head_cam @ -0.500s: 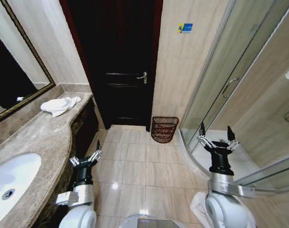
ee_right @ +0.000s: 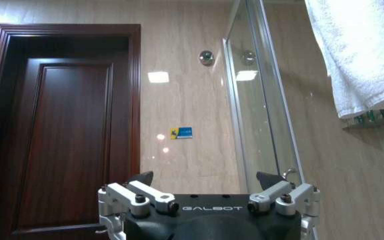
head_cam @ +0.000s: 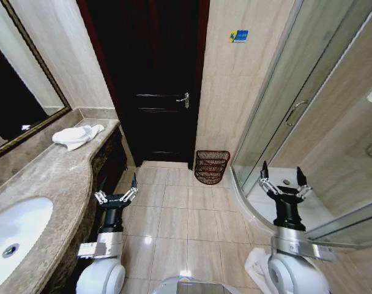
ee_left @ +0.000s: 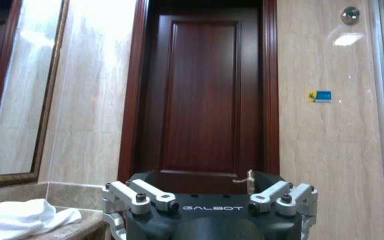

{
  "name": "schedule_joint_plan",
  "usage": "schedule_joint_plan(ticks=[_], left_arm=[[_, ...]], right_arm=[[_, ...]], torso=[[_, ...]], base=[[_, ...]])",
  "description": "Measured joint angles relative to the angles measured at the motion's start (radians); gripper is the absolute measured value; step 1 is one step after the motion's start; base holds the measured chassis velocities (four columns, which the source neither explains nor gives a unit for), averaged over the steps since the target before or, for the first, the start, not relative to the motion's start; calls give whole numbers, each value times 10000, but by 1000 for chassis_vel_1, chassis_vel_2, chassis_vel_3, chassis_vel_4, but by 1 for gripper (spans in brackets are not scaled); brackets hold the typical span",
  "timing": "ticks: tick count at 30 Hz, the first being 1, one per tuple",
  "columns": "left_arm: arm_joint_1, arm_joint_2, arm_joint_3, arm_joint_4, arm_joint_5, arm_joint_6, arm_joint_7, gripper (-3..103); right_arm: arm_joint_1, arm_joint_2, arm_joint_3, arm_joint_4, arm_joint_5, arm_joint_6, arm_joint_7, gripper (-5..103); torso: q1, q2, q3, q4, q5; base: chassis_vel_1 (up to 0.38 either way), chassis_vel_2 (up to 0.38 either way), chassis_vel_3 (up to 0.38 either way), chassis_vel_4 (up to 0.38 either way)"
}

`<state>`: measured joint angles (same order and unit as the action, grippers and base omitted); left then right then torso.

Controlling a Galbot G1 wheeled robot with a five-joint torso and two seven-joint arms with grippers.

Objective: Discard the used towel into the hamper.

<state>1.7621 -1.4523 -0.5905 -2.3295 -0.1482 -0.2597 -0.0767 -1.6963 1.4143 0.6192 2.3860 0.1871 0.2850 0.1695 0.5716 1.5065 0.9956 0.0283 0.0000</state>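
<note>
towel [head_cam: 76,136] crumpled at far end of desk [head_cam: 48,177], untouched | hamper [head_cam: 211,166] on floor by door | left gripper [head_cam: 117,195] beside desk, fingers wide, empty | right gripper [head_cam: 284,184] raised by shower, fingers wide | step: approach; next needs reaching the towel

A crumpled white towel [head_cam: 76,136] lies on the grey marble tabletop [head_cam: 48,184] at left; the dark reddish-brown wire hamper [head_cam: 211,166] stands on the floor right of the dark wooden door [head_cam: 155,79].
</note>
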Motion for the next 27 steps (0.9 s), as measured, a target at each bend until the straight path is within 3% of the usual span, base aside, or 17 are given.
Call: schedule_joint_plan(ticks=[12,27], left_arm=[[-186,-325,104,-221,-294,590,346,97],[406,-724,388,-502,362,274,586,97]], right_arm=[[-209,-61,-73,-291,-186,275,-271,100],[-217,-16,-192,-96,-163,-169,-294,100]], torso=[[0,0,0,1,2],[0,0,0,0,1]], base=[[0,0,0,0],[0,0,0,0]])
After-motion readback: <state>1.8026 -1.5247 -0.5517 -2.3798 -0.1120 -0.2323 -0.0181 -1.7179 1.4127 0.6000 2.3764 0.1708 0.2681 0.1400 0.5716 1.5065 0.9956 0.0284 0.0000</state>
